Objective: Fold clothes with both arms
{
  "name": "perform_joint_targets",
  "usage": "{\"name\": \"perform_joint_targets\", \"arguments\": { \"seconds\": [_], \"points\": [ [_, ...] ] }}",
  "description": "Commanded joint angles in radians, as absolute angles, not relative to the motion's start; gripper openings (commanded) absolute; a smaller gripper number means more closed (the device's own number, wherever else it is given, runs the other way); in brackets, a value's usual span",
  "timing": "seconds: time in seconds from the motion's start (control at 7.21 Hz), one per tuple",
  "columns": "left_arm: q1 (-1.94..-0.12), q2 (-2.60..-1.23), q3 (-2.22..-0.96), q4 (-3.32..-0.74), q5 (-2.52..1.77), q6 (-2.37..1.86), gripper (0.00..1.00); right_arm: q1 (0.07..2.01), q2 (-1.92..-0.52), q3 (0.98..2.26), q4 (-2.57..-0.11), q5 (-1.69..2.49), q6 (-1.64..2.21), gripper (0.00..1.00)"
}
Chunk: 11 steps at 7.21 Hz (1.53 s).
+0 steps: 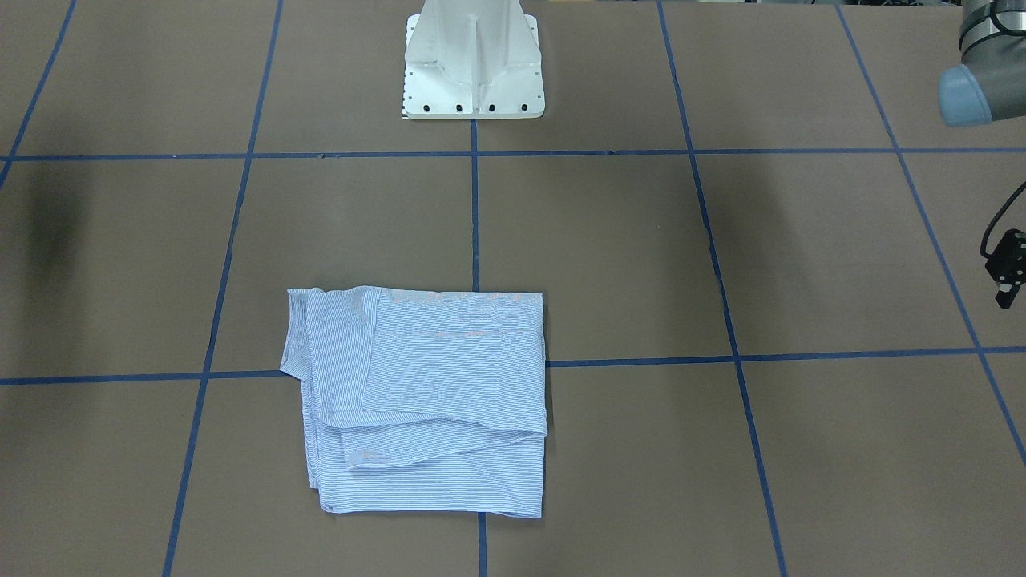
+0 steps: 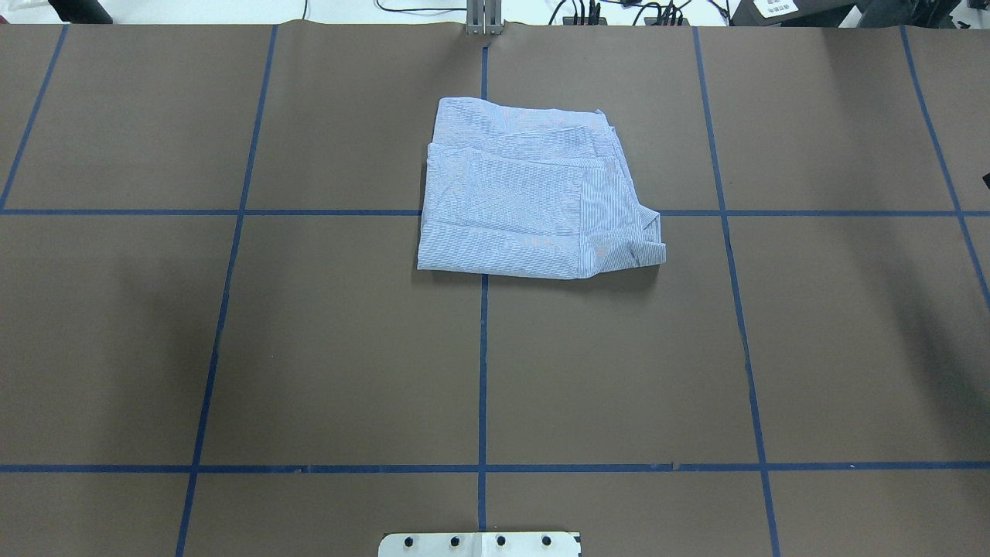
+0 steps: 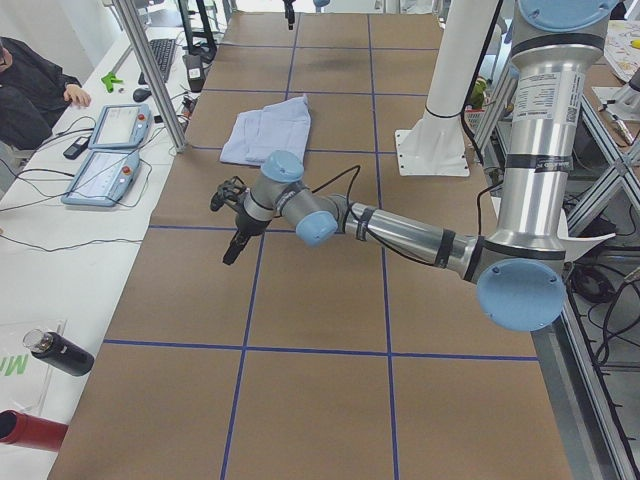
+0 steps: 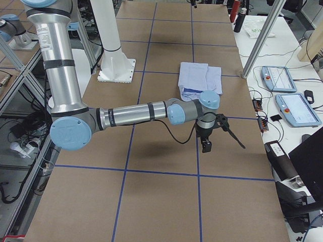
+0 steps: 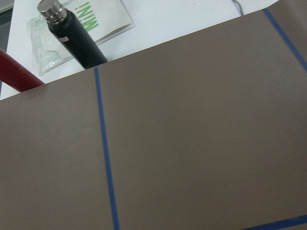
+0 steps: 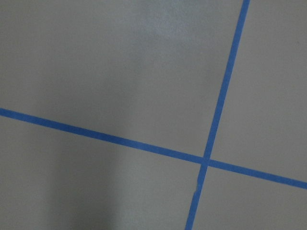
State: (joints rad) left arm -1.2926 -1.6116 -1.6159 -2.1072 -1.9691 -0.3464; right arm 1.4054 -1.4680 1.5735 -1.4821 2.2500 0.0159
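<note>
The light-blue striped shirt (image 1: 417,401) lies folded into a rough rectangle on the brown table (image 1: 721,240), away from both arms. It also shows in the overhead view (image 2: 534,193) and in both side views (image 3: 268,130) (image 4: 199,78). My left gripper (image 3: 232,255) hangs over bare table well short of the shirt. Part of it shows at the front view's right edge (image 1: 1010,268), and it is open. My right gripper (image 4: 205,146) hangs over bare table at the other end, and it is open. Neither wrist view shows fingers or cloth.
The white pedestal base (image 1: 473,64) stands at the robot's side of the table. A black bottle (image 5: 79,40) and a red bottle (image 3: 25,428) are on the white bench along the table's far side. Teach pendants (image 3: 105,150) and an operator (image 3: 30,90) are on the far side.
</note>
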Motion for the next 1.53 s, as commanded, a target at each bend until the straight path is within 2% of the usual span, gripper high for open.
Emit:
{"name": "perform_joint_targets", "arguments": {
  "seconds": [0.0, 0.14, 0.55, 0.97, 1.39],
  "points": [
    [-1.331, -1.605, -1.528, -2.071, -2.073, -0.325, 0.99, 1.434, -1.493, 1.571, -1.492, 2.267, 0.000, 1.00],
    [-1.347, -1.598, -1.522, -2.059, -2.101, -0.248, 0.99, 1.454, -1.556, 1.568, -1.493, 2.257, -0.009, 1.00],
    [-1.440, -1.569, -1.538, -1.901, -2.128, 0.030, 0.99, 1.479, -1.611, 1.555, -1.493, 2.267, -0.002, 1.00],
    [-1.488, -1.606, -1.636, -1.587, -2.166, 0.048, 0.99, 1.497, -1.623, 1.554, -1.496, 2.270, -0.002, 1.00],
    [-1.506, -1.571, -1.614, -1.574, -2.295, 0.155, 0.99, 1.538, -1.629, 1.507, -1.494, 2.379, -0.002, 1.00]
  ]
}}
